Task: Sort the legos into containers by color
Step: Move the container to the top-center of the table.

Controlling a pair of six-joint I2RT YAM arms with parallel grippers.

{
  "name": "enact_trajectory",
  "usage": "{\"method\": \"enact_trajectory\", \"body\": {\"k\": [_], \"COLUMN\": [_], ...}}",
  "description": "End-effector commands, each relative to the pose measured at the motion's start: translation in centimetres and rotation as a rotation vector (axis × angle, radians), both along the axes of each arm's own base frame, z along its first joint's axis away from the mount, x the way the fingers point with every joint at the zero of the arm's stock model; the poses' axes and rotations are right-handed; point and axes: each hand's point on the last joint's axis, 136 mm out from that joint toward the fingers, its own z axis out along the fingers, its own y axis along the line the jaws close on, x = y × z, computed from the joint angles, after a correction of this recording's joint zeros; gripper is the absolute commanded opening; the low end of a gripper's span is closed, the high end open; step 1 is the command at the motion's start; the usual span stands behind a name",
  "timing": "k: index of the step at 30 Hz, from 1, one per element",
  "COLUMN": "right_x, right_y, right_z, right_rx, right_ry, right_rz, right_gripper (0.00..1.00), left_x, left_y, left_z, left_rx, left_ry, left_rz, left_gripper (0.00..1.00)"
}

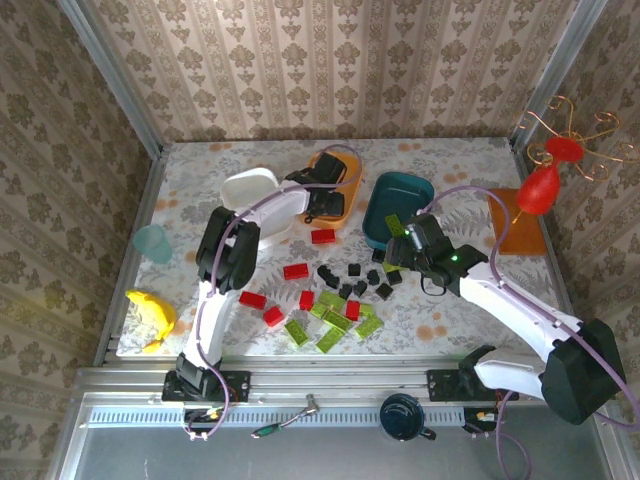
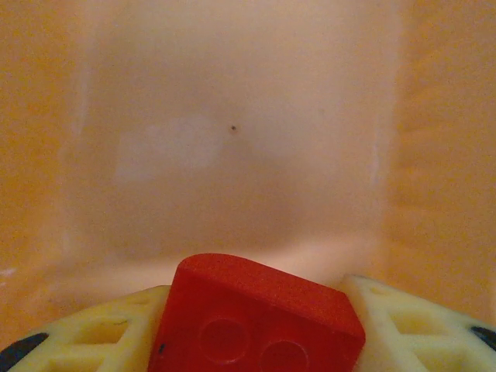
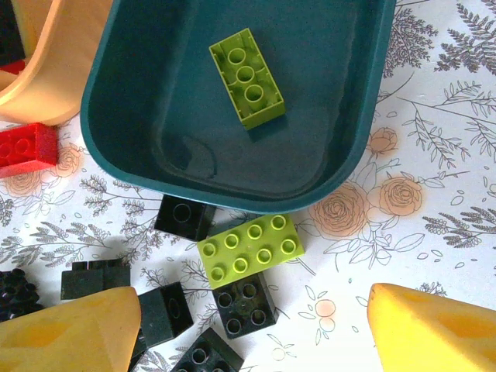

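At 12 o'clock on the surface (image 1: 450, 160), deep inside the orange tub (image 2: 434, 155), walls close at 3 and 9: left claw (image 2: 256, 329) clenched on a red lego (image 2: 256, 306). At 1 o'clock, just outside the near rim of the teal tub (image 3: 364, 116): right claw (image 3: 252, 333) released above black legos (image 3: 244, 302) and a lime lego (image 3: 249, 248), bare room toward 3. Flat inside that tub, a second lime lego (image 3: 248, 76).

The left arm (image 1: 225, 260) is stretching far forward, the left end effector (image 1: 328, 200) clamping a red brick (image 2: 256, 310) between pale fingers (image 2: 418, 325). The right arm (image 1: 520, 310) is angling inward, the right end effector (image 1: 396, 255) hovering, its yellow fingers (image 3: 70, 333) spreading wide.
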Motion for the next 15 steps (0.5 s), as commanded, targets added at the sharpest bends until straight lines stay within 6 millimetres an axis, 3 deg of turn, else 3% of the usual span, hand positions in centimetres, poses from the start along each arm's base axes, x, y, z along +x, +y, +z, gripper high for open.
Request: {"method": "enact_trajectory", "body": {"k": [1, 10, 15], "right_x": [-0.3, -0.2, -0.1], "right_y": [-1.0, -0.9, -0.8], "right_z": [-0.2, -0.4, -0.4], "right_rx": [-0.013, -0.001, 0.001], "right_ry": [0.007, 0.008, 0.007], "right_rz": [-0.043, -0.048, -0.048], "right_gripper": [0.79, 0.79, 0.79], "left_x": [-2.5, -6.5, -6.2], "left_y": [-0.3, -0.3, -1.0], "left_z": [0.1, 0.4, 1.3], "left_rx": [0.019, -0.039, -0.055], "left_ry": [0.046, 0.085, 0.065], "left_rz": [-0.056, -0.073, -0.089], "left_gripper": [0.34, 0.34, 0.35]}}
